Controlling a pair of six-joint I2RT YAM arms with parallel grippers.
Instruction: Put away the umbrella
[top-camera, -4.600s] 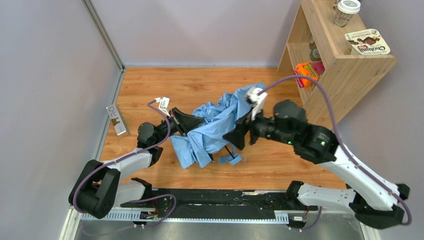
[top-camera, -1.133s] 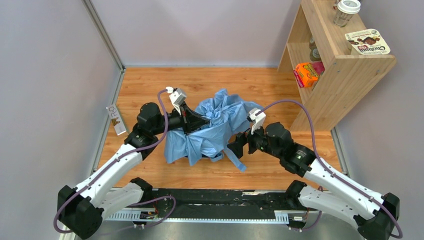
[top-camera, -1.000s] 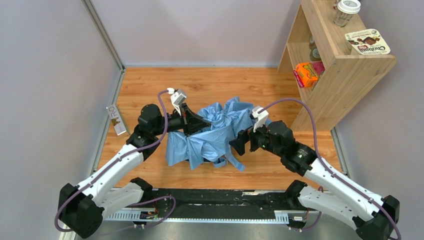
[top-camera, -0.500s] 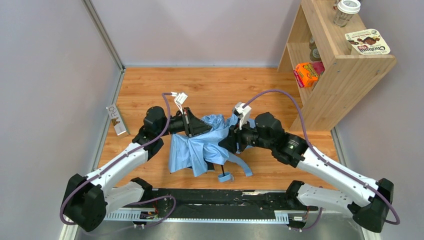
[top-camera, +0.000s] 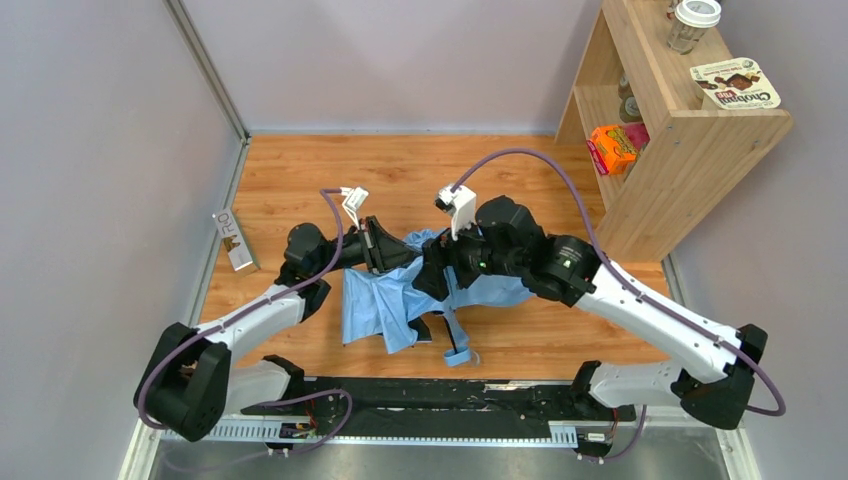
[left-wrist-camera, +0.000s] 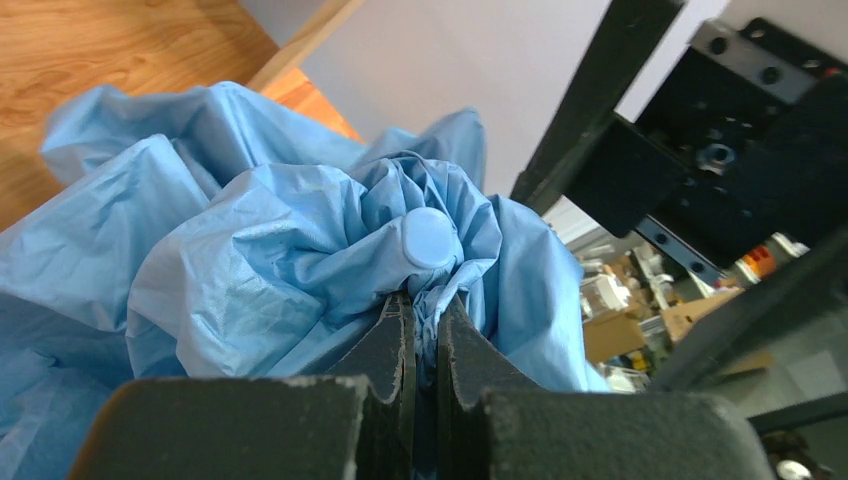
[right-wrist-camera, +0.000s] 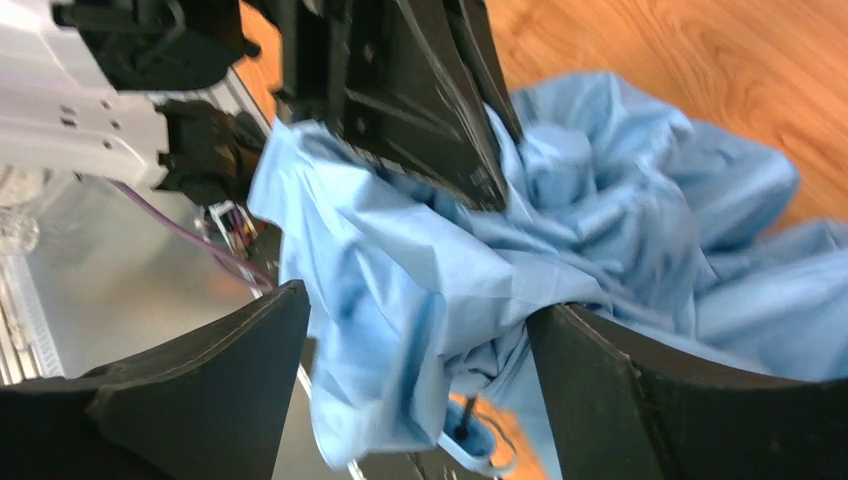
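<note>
left pincer (left-wrist-camera: 425, 308) pinches the umbrella (left-wrist-camera: 250, 230) (right pincer (right-wrist-camera: 415, 305) spread wide).

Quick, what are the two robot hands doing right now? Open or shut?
Left gripper: shut, pinching the umbrella cloth just below its round tip.
Right gripper: open wide, with umbrella cloth lying between its fingers.

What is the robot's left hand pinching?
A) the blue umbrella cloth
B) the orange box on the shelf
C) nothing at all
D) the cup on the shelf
A: the left gripper is shut tight on the bunched blue cloth of the umbrella.
</note>
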